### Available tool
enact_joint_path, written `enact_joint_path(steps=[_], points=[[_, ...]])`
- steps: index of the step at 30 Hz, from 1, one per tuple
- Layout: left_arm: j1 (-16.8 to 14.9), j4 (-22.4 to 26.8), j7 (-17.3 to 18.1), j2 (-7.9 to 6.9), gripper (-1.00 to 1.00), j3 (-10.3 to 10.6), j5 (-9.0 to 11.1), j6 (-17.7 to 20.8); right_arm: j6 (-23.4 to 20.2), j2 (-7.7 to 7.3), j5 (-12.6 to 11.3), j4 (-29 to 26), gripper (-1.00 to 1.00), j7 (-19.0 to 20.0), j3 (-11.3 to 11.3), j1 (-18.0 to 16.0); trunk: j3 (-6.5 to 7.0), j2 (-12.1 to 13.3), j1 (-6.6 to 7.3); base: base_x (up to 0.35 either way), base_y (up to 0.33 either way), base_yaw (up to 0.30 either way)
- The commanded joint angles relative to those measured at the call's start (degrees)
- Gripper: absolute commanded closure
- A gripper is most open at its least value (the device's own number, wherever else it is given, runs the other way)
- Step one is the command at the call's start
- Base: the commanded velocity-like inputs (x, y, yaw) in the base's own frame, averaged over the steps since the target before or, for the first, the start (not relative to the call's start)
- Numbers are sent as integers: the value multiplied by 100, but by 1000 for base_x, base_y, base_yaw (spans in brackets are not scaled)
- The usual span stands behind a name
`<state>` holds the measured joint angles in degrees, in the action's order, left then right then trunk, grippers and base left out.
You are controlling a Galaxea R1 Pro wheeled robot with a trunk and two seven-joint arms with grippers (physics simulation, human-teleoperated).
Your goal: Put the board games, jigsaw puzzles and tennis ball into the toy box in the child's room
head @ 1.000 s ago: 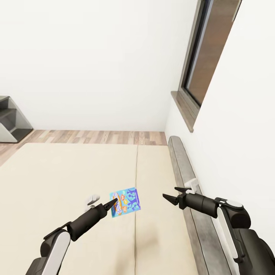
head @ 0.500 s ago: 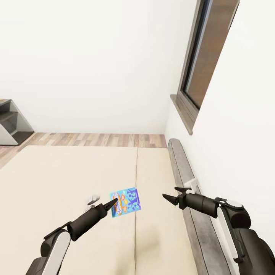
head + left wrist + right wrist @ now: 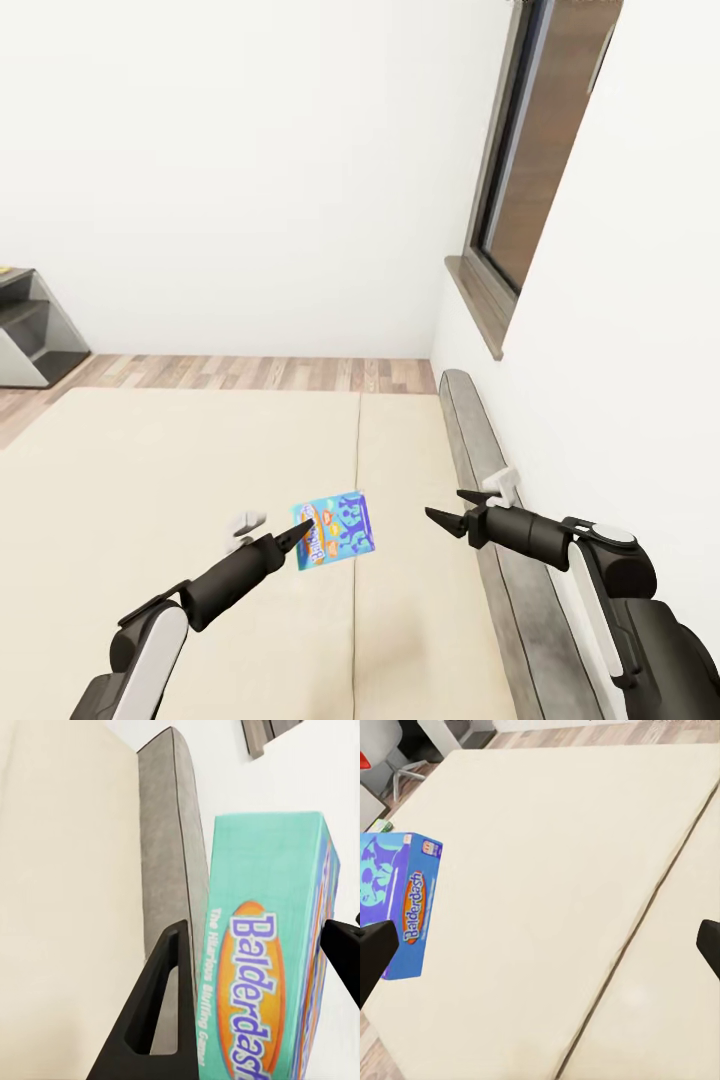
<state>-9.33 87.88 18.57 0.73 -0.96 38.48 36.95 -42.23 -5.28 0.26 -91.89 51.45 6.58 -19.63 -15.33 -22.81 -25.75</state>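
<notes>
**Blue game held over the bed**

Head view: your left gripper (image 3: 297, 534) clamps the blue game (image 3: 335, 527) above the bed (image 3: 150, 470); your right gripper (image 3: 450, 516) hangs open beside the headboard (image 3: 480, 440).

Left wrist: the game (image 3: 274, 945) sits between the fingers (image 3: 161, 997).

Right wrist: the game (image 3: 397, 900) is well off to one side.

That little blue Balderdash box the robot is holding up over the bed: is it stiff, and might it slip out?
The blue game box probably is stiff: its edges stay straight between the left gripper fingers. It looks light, held by one end without sagging. The printed faces seem smooth, so it might slip or swing, as only that end is pinched above the bed.
</notes>
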Motion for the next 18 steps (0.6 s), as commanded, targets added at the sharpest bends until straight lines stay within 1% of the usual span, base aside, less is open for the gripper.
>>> enact_joint_path(steps=[1, 9, 18], points=[[-3, 4, 52, -1, 100, -5, 15, 37, -39, 0, 3, -4, -100, 24, 7, -5, -1, -10, -3, 0, 0, 0], [0, 8, 219, -15, 100, 11, -14, 33, -39, 0, 5, -4, -100, 23, 5, -5, 74, -10, -3, 0, 0, 0], [4, 6, 225, -19, 100, 11, -28, 23, -39, 0, 6, -4, -100, 23, 9, -5, 159, -10, -3, 0, 0, 0]])
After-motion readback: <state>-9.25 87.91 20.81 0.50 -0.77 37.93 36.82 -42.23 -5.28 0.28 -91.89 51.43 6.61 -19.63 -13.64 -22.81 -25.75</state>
